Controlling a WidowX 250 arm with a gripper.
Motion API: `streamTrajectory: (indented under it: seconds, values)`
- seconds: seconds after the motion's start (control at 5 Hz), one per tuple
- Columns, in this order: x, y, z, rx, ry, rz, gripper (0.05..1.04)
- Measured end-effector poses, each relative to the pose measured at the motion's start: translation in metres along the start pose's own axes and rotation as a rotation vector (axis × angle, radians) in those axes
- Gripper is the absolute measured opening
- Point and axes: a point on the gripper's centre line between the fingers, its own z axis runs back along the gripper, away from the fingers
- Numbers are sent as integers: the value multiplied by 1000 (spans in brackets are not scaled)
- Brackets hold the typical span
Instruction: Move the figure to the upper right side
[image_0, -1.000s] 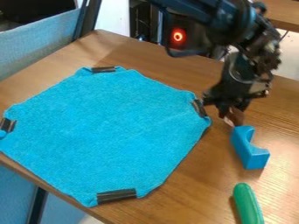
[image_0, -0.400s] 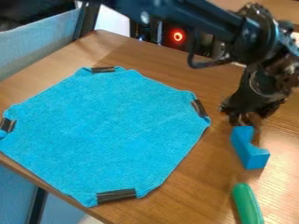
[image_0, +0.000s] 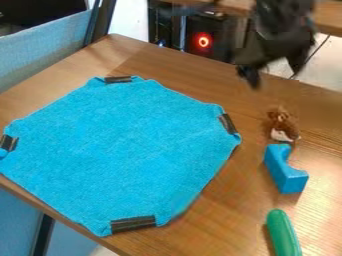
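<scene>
Over the counter's (image_0: 167, 65) far edge, I'm holding my gripper (image_0: 273, 70) with its fingers spread apart. The brown-and-white figure (image_0: 282, 125) is resting on the counter, right of the blue cloth (image_0: 120, 150), just beside the blue block (image_0: 286, 175).

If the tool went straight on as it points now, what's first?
Probably the wooden table, near its far edge, since the tool points down. Its height is unclear, though; the brown figure lies below it in the picture and might be met first instead.
</scene>
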Motion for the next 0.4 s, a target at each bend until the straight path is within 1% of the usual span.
streamTrajectory:
  seconds: [0.2, 0.4]
  values:
    - [44, 30, 42, -49, 36, 6, 999]
    - [43, 76, 58, 189, 151, -244, 999]
